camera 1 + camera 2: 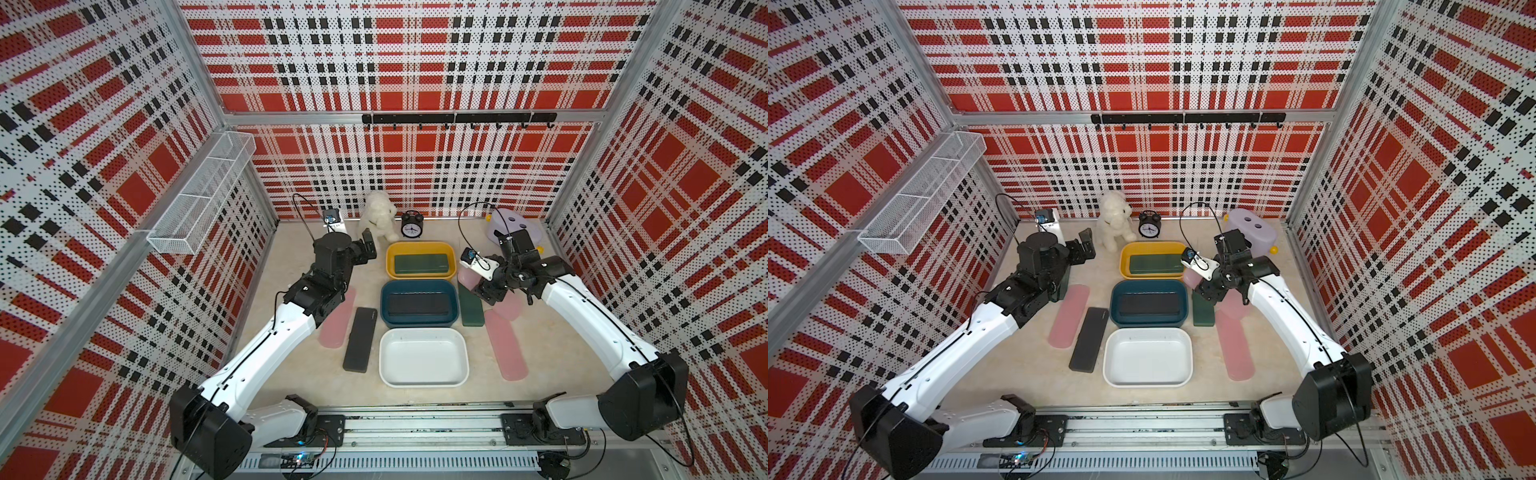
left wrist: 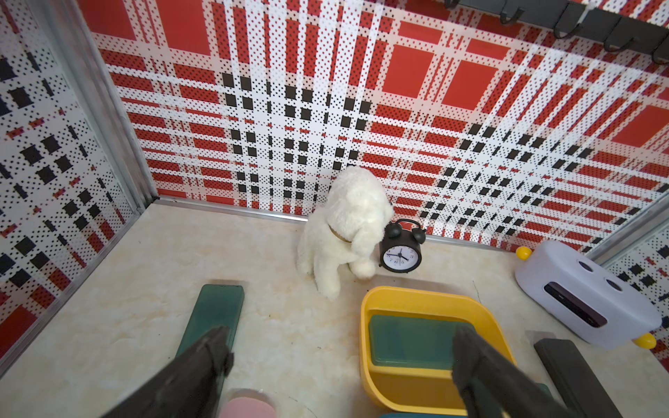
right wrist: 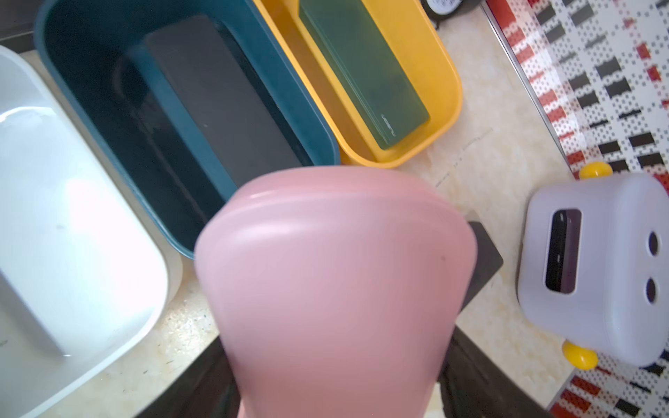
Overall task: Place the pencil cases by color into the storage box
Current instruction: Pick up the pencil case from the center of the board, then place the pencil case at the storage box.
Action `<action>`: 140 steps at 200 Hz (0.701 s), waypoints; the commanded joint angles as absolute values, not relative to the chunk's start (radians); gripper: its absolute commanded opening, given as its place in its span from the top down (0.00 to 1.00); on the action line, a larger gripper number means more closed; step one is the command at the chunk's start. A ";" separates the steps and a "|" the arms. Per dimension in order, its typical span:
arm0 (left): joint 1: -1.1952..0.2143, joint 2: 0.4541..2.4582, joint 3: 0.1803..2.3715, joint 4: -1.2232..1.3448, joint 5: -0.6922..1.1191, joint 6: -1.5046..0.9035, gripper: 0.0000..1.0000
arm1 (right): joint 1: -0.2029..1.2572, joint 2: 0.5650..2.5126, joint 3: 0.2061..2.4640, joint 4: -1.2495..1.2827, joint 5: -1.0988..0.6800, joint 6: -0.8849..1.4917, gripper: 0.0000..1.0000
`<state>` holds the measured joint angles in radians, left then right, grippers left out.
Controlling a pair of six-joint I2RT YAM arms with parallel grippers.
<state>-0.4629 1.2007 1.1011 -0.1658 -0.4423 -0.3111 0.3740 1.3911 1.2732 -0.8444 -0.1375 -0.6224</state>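
Observation:
Three storage boxes stand in a row. The yellow one [image 1: 419, 248] holds a dark green pencil case [image 1: 422, 264], the blue one [image 1: 419, 284] a black case [image 1: 417, 305], and the white one [image 1: 424, 359] has nothing in it. My right gripper [image 3: 335, 362] is shut on a pink pencil case [image 3: 336, 289], lifted beside the blue box [image 3: 173, 119]. My left gripper [image 2: 340, 347] hangs open and holds nothing, left of the yellow box [image 2: 427, 387]. Loose on the table lie a pink case [image 1: 336, 320], a black case [image 1: 359, 338], green cases [image 1: 471, 307] [image 2: 217, 311], a long pink case [image 1: 505, 349] and another black case [image 2: 575, 376].
A white plush dog [image 1: 378, 214], a black alarm clock [image 1: 411, 224] and a lilac tissue box [image 1: 515, 224] stand along the back wall. A wire basket [image 1: 199, 195] hangs on the left wall. A hook rail [image 1: 457, 118] is on the back wall.

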 commanded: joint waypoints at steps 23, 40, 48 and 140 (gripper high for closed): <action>-0.410 1.183 1.077 -0.202 -0.473 -0.358 0.01 | 0.545 1.433 1.350 -0.900 -0.025 -0.599 0.32; -0.391 1.182 1.074 -0.207 -0.474 -0.365 0.01 | 0.607 1.451 1.367 -0.910 0.015 -0.574 0.31; -0.382 1.181 1.072 -0.211 -0.475 -0.365 0.01 | 0.638 1.459 1.374 -0.916 0.033 -0.563 0.31; -0.271 1.184 1.064 -0.241 -0.426 -0.416 0.01 | 0.883 1.578 1.430 -0.953 0.127 -0.458 0.32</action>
